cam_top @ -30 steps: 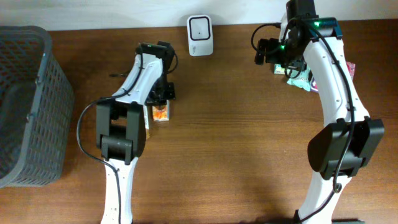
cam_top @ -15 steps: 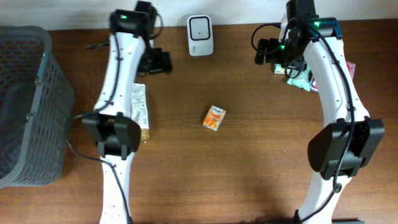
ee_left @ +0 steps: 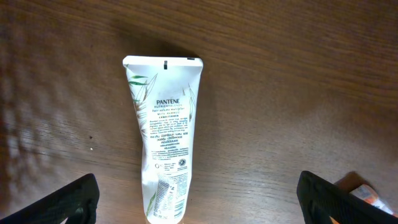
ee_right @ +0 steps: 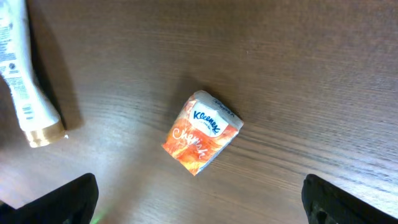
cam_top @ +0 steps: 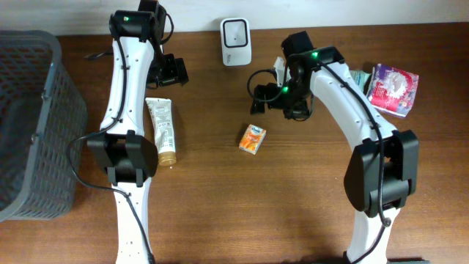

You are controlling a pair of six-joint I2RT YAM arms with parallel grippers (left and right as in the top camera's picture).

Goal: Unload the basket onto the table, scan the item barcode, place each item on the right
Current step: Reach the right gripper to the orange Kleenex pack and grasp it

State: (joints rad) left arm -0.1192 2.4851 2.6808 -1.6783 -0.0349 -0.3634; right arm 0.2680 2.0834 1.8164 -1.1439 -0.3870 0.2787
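Black and spread wide, the jaws of the left tool (ee_left: 199,205) grip nothing above a white tube (ee_left: 165,143) lying flat on the worktop (ee_left: 298,74). We see the left arm stretched up the worktop's left side, its wrist bent near the back edge. The right tool (ee_right: 202,205) is equally wide open and empty, its arm arched in from the right. Below it the orange tissue pack (ee_right: 202,132) lies on bare wood between the arms, in front of the white scanner (cam_top: 236,32) and well apart from it. The tube's cap is cut off in the left wrist view. We cannot make out any barcode on the pack.
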